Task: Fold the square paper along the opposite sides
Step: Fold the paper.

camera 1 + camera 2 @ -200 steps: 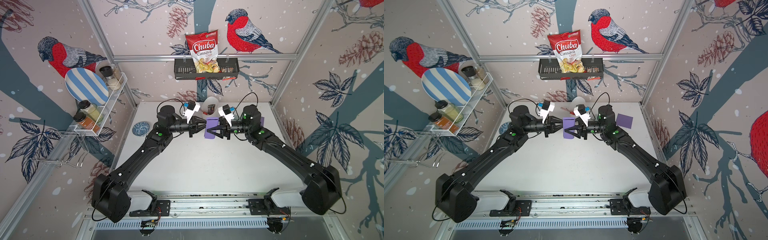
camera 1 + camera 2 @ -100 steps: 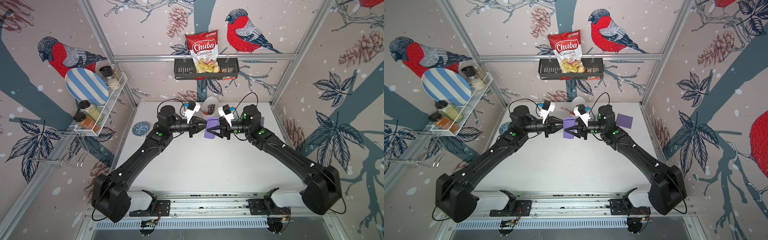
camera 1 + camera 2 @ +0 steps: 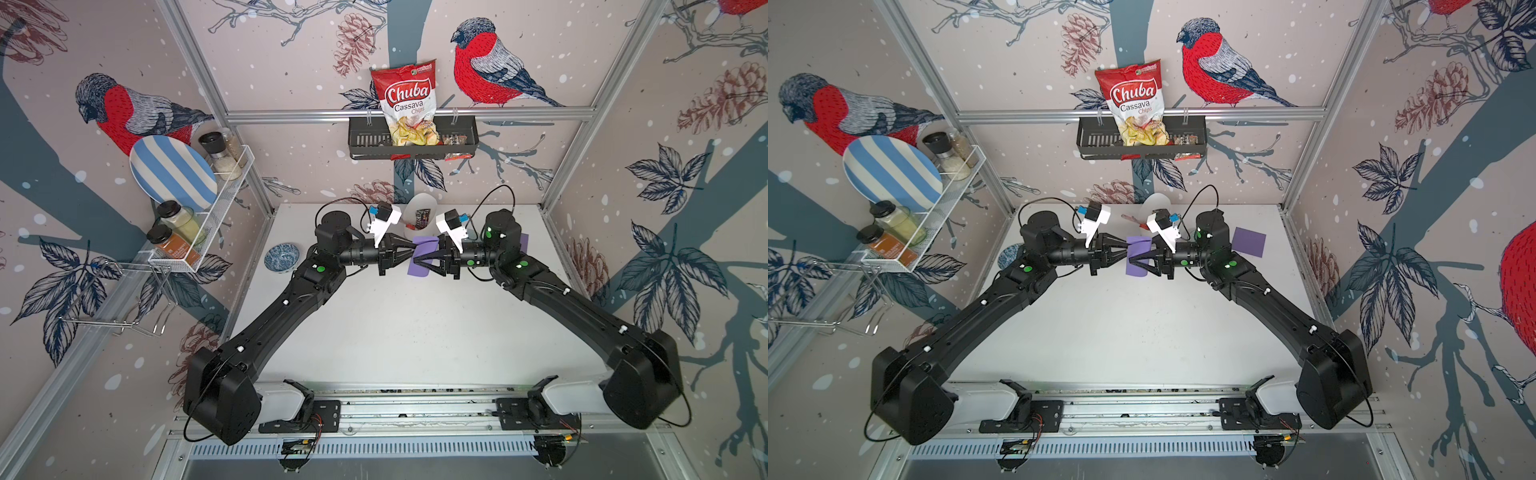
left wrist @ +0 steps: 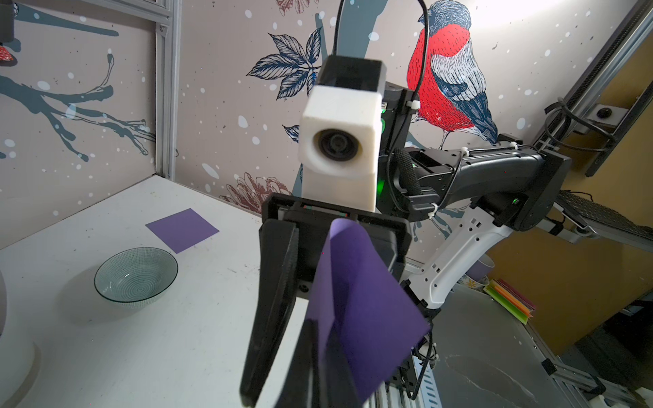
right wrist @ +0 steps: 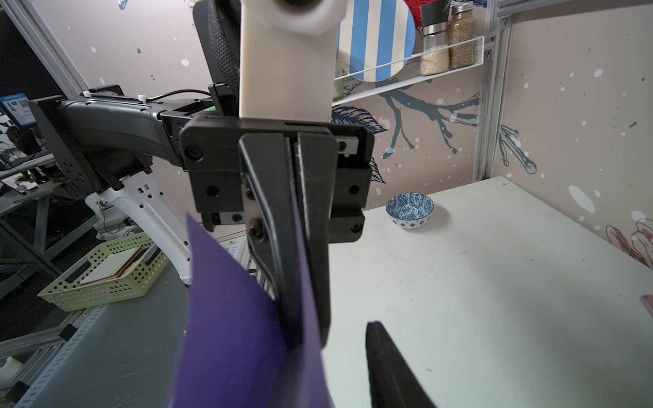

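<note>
A purple square paper (image 3: 419,270) (image 3: 1136,269) hangs bent above the back middle of the table, between the two grippers that face each other. My left gripper (image 3: 413,249) (image 3: 1126,253) is shut on one edge of it; in the right wrist view the sheet (image 5: 229,318) runs up between the left fingers (image 5: 272,219). My right gripper (image 3: 420,256) (image 3: 1138,254) stands open around the opposite part of the paper. One right finger (image 5: 388,371) is apart from the sheet, and the sheet hides the other. In the left wrist view the paper (image 4: 360,303) curls over that right gripper.
A second purple sheet (image 3: 1249,242) (image 4: 182,229) lies flat at the back right. A glass bowl (image 4: 136,275) stands near it, a blue patterned bowl (image 3: 281,257) at the back left. A white cup (image 3: 420,212) stands behind the grippers. A wire rack (image 3: 199,232) hangs on the left wall.
The right gripper's jaws have narrowed a little around the paper. Both arms and the sheet stay where they were.
</note>
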### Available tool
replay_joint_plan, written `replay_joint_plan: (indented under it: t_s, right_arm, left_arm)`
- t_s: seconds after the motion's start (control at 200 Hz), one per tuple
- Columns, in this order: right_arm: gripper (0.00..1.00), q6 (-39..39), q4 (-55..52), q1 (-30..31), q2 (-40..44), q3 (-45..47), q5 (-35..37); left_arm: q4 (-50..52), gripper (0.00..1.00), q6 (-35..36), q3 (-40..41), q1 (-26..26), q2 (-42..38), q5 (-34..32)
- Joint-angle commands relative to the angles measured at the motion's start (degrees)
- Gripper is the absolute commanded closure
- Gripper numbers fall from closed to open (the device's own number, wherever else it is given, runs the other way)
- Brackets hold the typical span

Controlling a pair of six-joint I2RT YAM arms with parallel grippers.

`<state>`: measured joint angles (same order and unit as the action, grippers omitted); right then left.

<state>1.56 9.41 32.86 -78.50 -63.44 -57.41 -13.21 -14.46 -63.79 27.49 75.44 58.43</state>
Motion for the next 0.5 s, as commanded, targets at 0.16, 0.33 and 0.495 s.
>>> replay_joint_plan:
  t_s: [0.16,0.33,0.495]
  right_arm:
    - [0.61,0.0,1.0,0.2,-0.4,-0.1,-0.5]
    - [0.61,-0.2,0.9,0.2,-0.3,-0.2,-0.4]
    - [0.61,-0.3,0.7,0.3,-0.4,-0.2,-0.4]
  left_arm:
    - [-0.7,1.0,1.4,-0.5,0.1,-0.3,0.3]
    - [-0.4,1.0,1.6,-0.6,0.1,-0.3,0.3]
    - [-0.2,1.0,1.7,-0.7,0.1,-0.2,0.2]
